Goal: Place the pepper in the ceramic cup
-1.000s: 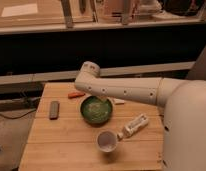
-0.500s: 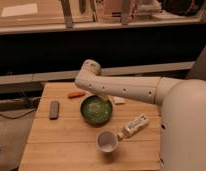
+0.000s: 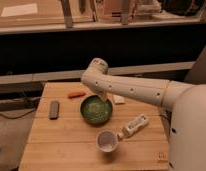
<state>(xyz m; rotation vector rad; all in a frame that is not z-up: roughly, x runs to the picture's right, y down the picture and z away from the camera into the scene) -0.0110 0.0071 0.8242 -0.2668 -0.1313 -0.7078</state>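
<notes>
One green bowl (image 3: 82, 111) directly under the fingers (image 3: 101, 97), their opening unreadable, between pepper (image 3: 76, 94) and ceramic cup (image 3: 107, 141)

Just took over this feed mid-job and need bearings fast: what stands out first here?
The big white arm stretches from the right across the wooden table, its gripper hanging over the dark green bowl at the centre. The orange-red pepper lies at the bowl's upper left. The white ceramic cup stands near the front edge, beside a white bottle.

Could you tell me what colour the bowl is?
The bowl is dark green, camera view; the hand hangs above it.
</notes>
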